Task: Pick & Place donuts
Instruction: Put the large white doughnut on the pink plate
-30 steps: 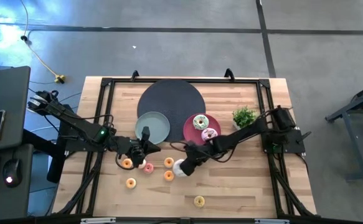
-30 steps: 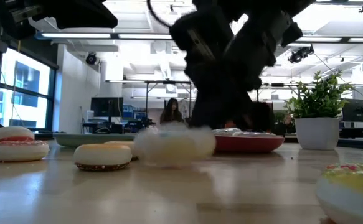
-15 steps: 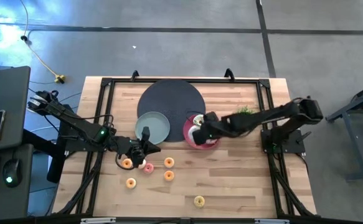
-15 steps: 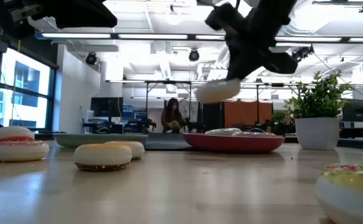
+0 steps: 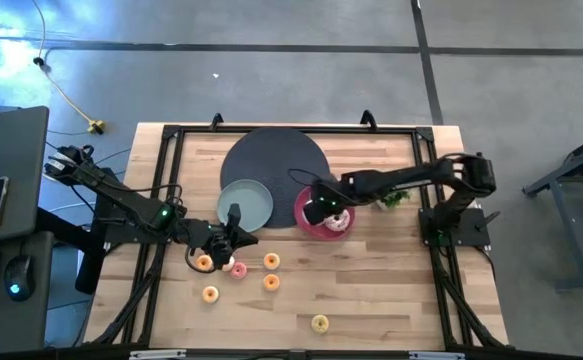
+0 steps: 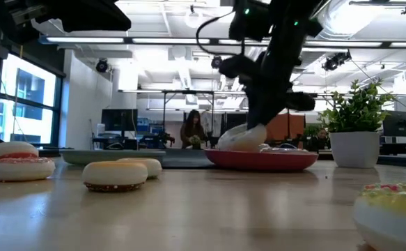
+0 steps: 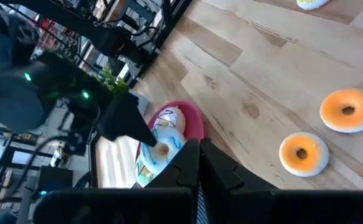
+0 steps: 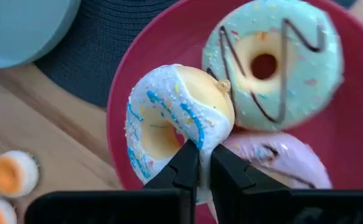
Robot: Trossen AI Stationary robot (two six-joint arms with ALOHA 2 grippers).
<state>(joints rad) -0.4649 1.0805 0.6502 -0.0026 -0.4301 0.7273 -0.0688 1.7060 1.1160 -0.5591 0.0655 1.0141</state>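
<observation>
Since a second ago, the right gripper [image 5: 318,211] has carried the white-iced donut [image 8: 175,127] up from the wood near the little donuts and over to the pink plate [image 5: 304,206]. The left arm has not moved.

Far left, the left gripper [image 5: 233,238] is held well above the table [image 5: 371,290], just in front of the grey-green plate [image 5: 245,203]. Its fingers are pressed tight together with nothing between them. Close beside it lie a small orange donut [image 5: 204,262] and a small pink one [image 5: 237,268]. More small donuts lie flat on the wood farther along: three orange ones [image 5: 271,262] and a yellow one [image 5: 319,322] near the front edge.

In the middle is a big dark round mat [image 5: 271,155], with both plates partly on it.

On the pink plate, the mint-green donut [image 8: 272,62] and the pink-iced donut [image 8: 274,158] lie flat, holes facing up. The right gripper pinches the white-iced donut's rim with its fingers nearly closed. This donut is tipped up on its edge, leaning on the mint one, its hole facing sideways.

Right of the plate stands a small potted plant [image 6: 356,125].

Behind the table is a big office with ceiling lights, and a person [image 6: 192,129] far back.
</observation>
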